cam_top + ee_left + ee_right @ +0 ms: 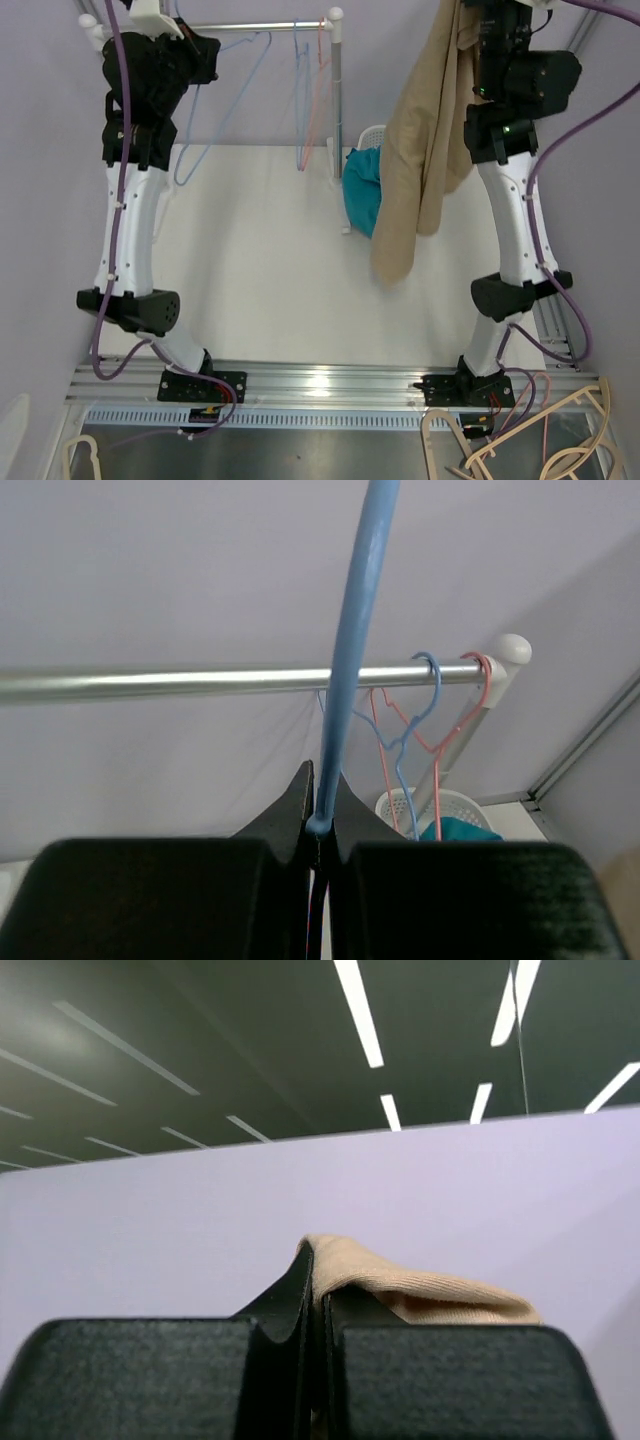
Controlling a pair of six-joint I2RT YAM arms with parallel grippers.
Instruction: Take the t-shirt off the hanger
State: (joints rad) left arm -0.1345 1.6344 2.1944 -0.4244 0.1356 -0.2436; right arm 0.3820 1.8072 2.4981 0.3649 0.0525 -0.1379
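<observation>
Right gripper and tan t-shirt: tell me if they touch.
Touching. The right wrist view shows the right gripper shut on a fold of the tan t-shirt.

Hangers [300,110] hanging on rail [250,27] at back; basket [372,133] sitting right of rail post [337,100]; t-shirt [420,150] hanging right of basket.

The tan t-shirt [440,1298] is soft, matt, finely ribbed knit cloth. The blue hanger [352,660] looks like smooth, glossy plastic. The rail [180,683] is shiny metal, and the table [260,270] is matt white.
</observation>
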